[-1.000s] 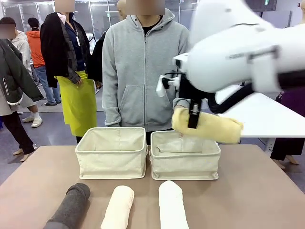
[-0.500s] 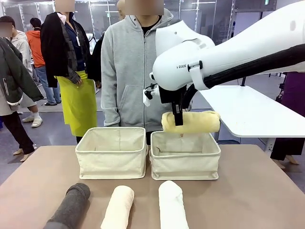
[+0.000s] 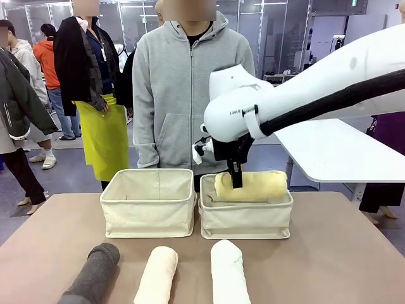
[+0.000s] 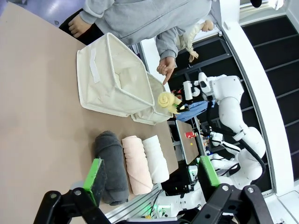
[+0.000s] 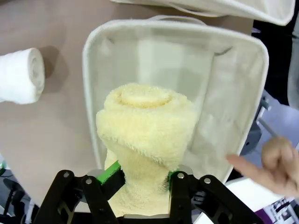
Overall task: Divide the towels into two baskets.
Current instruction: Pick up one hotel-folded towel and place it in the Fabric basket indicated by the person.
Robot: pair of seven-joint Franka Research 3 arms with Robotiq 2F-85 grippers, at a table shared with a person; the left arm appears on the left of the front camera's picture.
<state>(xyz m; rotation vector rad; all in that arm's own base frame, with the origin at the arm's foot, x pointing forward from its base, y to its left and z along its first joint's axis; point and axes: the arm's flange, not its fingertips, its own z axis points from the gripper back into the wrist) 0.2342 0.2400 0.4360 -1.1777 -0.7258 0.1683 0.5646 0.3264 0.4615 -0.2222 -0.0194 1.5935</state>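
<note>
Yellow towel (image 3: 262,185) in full view above basket's front rim; grey towel (image 3: 95,273) cropped.

Fluffy terry yellow towel (image 5: 145,126); matt woven canvas baskets (image 3: 147,212); smooth matt table (image 3: 329,253).

Right claw (image 3: 236,180) clamped tight, pointing down; left claw (image 4: 150,176) spread wide.

Swings in from the right and drops lower, carrying the pale yellow towel (image 3: 259,185) in the right gripper (image 3: 236,182). Brings the roll out of its tilt, high and off to the right of the right basket (image 3: 245,221), to level above the opening. Lowers it in from there: underside now still just above the front rim, whole roll showing.
</note>
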